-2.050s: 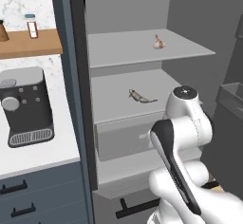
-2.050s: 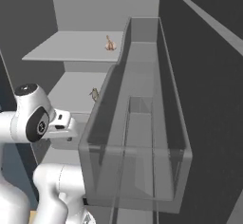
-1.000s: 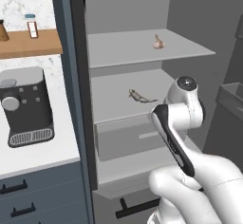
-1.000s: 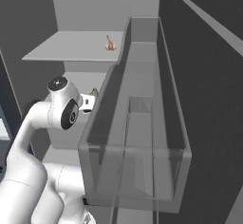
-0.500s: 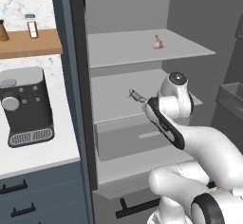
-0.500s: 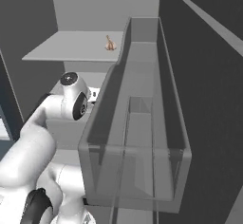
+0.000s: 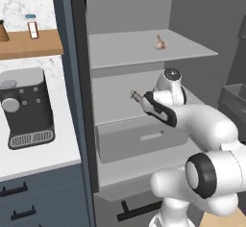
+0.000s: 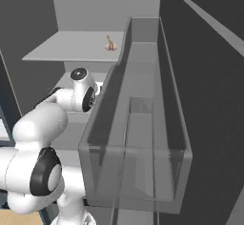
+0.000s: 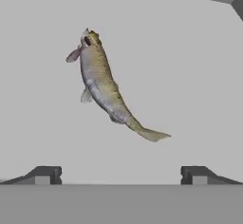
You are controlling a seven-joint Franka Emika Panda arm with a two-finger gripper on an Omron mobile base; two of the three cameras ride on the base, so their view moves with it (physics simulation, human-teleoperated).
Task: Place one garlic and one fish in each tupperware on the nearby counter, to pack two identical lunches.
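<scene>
A brown and silver fish (image 9: 105,85) lies on the grey middle shelf of the open fridge, and its head end (image 7: 134,95) peeks out from behind my arm in the left base view. My gripper (image 9: 120,174) hangs just short of the fish, open, with both dark fingertips (image 9: 45,174) wide apart and nothing between them. A garlic (image 7: 160,43) sits on the upper shelf, also seen as the garlic (image 8: 111,44) in the right base view. The tupperware is out of view. The counter (image 7: 43,158) lies left of the fridge.
A black coffee machine (image 7: 27,107) stands on the counter under a wooden wall shelf (image 7: 30,44) with a small bottle. A grey drawer (image 7: 139,142) sits below the fish shelf. The fridge door's clear bin (image 8: 138,124) runs along the right of my arm.
My arm has swung forward and up into the fridge, bringing the hand to the middle shelf by the fish. The gripper has stayed open.
</scene>
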